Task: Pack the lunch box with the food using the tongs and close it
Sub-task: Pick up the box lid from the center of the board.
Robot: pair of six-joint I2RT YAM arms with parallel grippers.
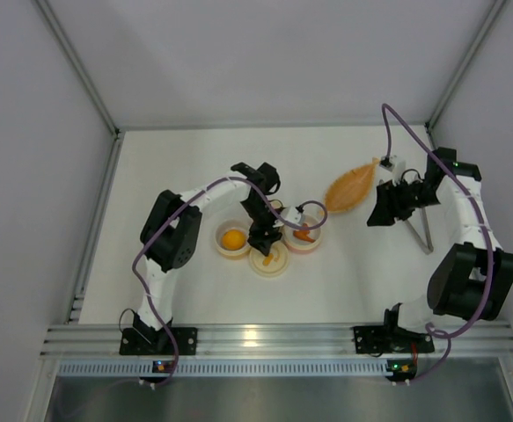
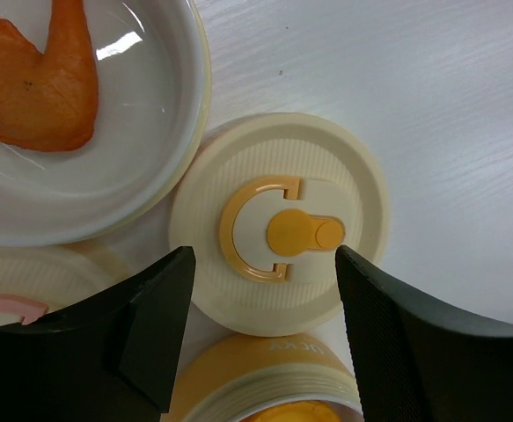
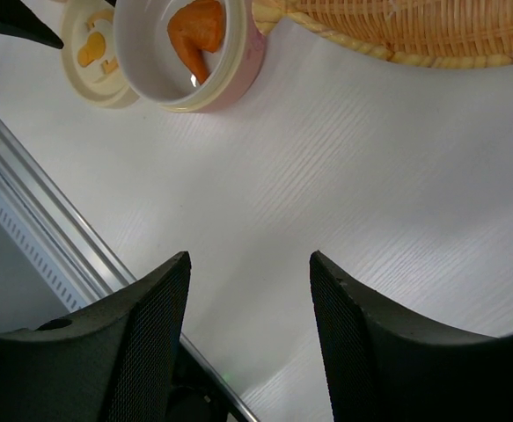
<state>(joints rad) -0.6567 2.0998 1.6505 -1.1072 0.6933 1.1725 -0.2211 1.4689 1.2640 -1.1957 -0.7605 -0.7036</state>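
The woven leaf dish (image 3: 432, 31) lies ahead of my right gripper (image 3: 249, 259), whose jaws stand apart over bare table, and the tongs (image 1: 421, 230) lie flat just outboard of it, long axis near-to-far. Both tubs sit by my left gripper (image 2: 263, 259): the pink tub (image 2: 172, 189) ahead and left, the yellow tub (image 2: 265, 387) just back toward my wrist. The orange-marked lid (image 2: 278, 224) lies flat squarely between those spread jaws, not pinched. The ball (image 1: 232, 238) and the wedge (image 2: 36, 88) each sit in 1 tub, so I judge only the closing remains, with my left arm the nearer
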